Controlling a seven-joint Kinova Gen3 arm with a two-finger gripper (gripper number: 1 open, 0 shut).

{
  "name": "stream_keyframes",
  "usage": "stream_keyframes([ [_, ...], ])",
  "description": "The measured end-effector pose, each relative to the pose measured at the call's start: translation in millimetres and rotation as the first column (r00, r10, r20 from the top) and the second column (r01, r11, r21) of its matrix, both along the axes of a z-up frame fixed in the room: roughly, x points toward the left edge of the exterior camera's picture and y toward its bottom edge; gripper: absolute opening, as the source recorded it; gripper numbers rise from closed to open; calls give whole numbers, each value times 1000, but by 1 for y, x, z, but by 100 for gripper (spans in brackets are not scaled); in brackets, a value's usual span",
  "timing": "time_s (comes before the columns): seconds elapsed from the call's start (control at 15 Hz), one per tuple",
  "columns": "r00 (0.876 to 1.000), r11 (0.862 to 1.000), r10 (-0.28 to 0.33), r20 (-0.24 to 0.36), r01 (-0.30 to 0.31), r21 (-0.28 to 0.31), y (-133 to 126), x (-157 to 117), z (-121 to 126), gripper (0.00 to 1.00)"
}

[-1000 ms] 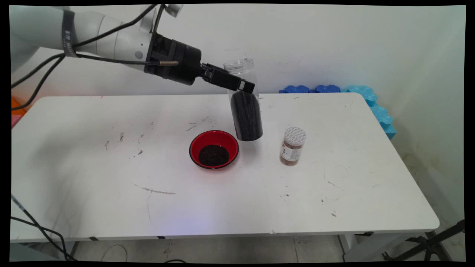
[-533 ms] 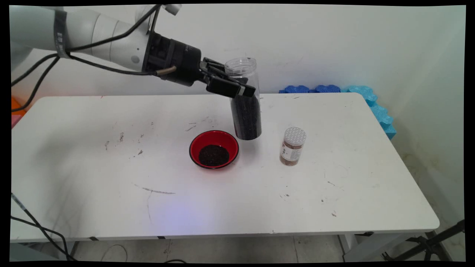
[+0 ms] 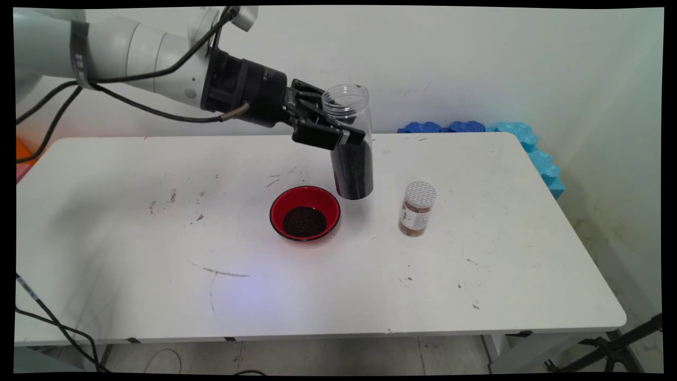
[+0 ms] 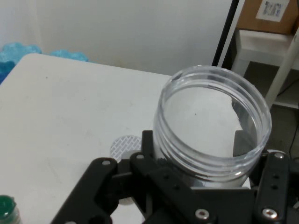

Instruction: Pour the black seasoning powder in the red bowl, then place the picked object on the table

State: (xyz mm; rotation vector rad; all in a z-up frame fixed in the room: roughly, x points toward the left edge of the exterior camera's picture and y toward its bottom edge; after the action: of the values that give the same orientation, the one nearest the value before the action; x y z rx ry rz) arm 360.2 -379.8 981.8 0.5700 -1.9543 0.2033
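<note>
Main view shows the black gripper (image 3: pixel 346 138) clamped on a clear plastic jar (image 3: pixel 351 143), its 2 fingers pressed against the jar's sides just below the threaded neck. The jar is a tall cylinder with no lid on it, its open mouth up and its body close to upright, about two-thirds full of dark, fine grains. It hangs above the white table (image 3: pixel 158 222), just behind and to the right of a round red bowl (image 3: pixel 305 212) with a glossy rim and a small heap of the same dark grains inside. To the right of the bowl stands a small clear bottle (image 3: pixel 418 208) of brown powder with a white patterned cap and a label whose print is too small to read. Blue foam pieces (image 3: pixel 529 143) with scalloped edges lie behind the table's far right corner.

Hand view looks onto the jar's ridged rim (image 4: pixel 212 126), gripped between the black fingers (image 4: pixel 273 186).
</note>
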Motion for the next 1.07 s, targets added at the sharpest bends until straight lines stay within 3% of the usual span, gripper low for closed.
stream_keyframes([
  [0.53,999,997,-34,22,35,-66,5,-7,-13,0],
  [1.07,997,996,-58,56,61,-65,15,-21,-61,0],
])
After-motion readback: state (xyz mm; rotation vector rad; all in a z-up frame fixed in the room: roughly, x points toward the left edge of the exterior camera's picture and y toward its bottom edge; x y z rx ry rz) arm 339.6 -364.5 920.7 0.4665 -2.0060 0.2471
